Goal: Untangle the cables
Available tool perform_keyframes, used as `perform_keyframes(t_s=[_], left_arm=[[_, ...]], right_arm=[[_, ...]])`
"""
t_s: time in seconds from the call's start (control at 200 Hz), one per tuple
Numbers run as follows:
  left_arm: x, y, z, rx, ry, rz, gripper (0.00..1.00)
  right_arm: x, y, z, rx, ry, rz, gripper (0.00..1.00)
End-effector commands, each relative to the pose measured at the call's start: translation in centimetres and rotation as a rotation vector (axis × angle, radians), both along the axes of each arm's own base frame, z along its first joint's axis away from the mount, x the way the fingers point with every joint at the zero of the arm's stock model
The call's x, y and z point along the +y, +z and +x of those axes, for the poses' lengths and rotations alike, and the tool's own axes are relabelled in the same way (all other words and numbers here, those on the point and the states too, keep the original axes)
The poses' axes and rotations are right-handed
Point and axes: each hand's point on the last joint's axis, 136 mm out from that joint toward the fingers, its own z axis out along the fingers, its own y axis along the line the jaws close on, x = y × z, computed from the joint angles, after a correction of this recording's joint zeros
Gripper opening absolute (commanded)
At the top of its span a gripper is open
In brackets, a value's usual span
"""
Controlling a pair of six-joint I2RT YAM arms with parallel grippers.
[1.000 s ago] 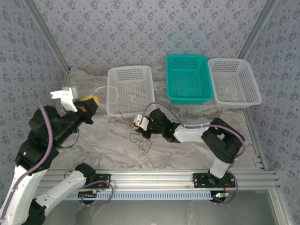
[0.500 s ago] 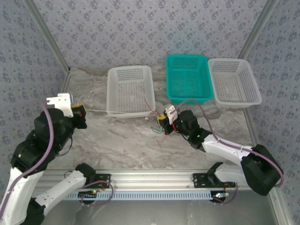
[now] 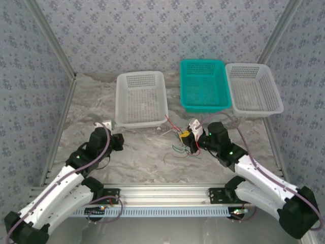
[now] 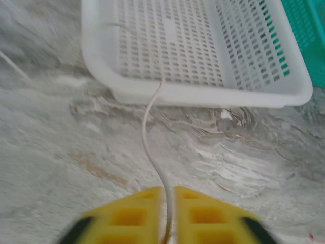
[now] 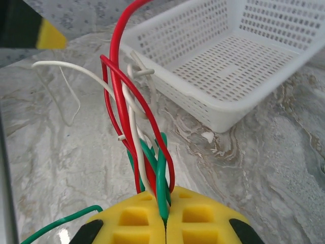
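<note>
Left claw (image 4: 168, 206) is opening around the pale cable (image 4: 145, 122); right claw (image 5: 165, 209) pinches the bunched cables (image 5: 151, 172). Pulling apart slowly, right grip firm, should free it.

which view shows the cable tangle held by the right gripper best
Right wrist: the red, green and pale cables rise close-up from the shut right gripper, each strand distinct. Top external shows them as a small tangle beside that gripper. Left wrist shows one pale cable running from the left gripper toward the white basket.
</note>
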Motion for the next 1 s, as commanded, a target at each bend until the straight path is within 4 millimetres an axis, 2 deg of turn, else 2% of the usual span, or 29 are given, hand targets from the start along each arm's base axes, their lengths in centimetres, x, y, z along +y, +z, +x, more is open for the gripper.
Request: perform_keyframes(t_s=[0.0,0.09,0.16,0.215,0.275,0.345,0.415,0.495,0.605,0.69,0.77,0.874,0.899,0.939,0.999], left_arm=[[-2.0,3.6,0.6,-0.127,-0.056,-0.161,0.46],[-1.5,5.8,0.1,-0.203,-0.086,-0.134,0.65],[-1.4,8.7,-0.6,-0.298,-0.143,-0.103,0.72],[-2.0,11.0,-1.3,-0.372,-0.228,-0.078,0.73],[-3.5,13.1,-2.5,-0.437,-0.366,-0.061,0.75],[-5.3,14.6,-3.6,-0.471,-0.504,-0.068,0.75],[-8.0,15.4,-4.6,-0.476,-0.651,-0.109,0.73],[-11.4,14.6,-5.0,-0.462,-0.784,-0.067,0.72],[-15.5,11.5,-4.8,-0.438,-0.897,0.119,0.72],[-18.3,10.0,-4.3,-0.377,-0.97,0.115,0.72],[-19.9,8.7,-3.4,-0.345,-0.991,0.117,0.73],[-21.0,7.1,-2.3,-0.341,-0.987,0.133,0.74],[-21.1,6.7,-2.0,-0.339,-0.977,0.138,0.71],[-21.2,6.4,-1.6,-0.336,-0.964,0.142,0.59],[-21.5,6.3,-1.5,-0.337,-0.955,0.129,0.28]], right_arm=[[-0.1,-0.1,-1.1,-0.007,0.052,-0.044,0.0],[-0.3,-0.2,-0.5,-0.005,0.026,-0.059,0.0],[-0.3,-0.4,-0.1,0.0,0.01,-0.076,0.0],[-0.3,-0.5,0.2,0.005,0.001,-0.085,0.0],[-0.3,-0.6,0.4,0.008,-0.002,-0.095,0.0],[-0.3,-0.5,0.6,0.012,-0.008,-0.097,0.0],[-0.1,-0.5,0.5,0.019,0.002,-0.091,0.0],[0.0,-0.3,0.5,0.019,0.004,-0.083,0.0],[0.1,-0.2,0.6,0.022,0.001,-0.086,0.0],[0.2,-0.1,0.5,0.025,0.006,-0.084,0.0],[0.2,0.0,0.3,0.027,0.011,-0.086,0.0],[0.3,0.2,0.3,0.021,0.015,-0.082,0.0],[0.4,0.3,0.3,0.021,0.016,-0.08,0.0],[0.4,0.3,0.4,0.019,0.015,-0.078,0.0],[0.4,0.4,0.5,0.014,0.009,-0.081,0.0]])
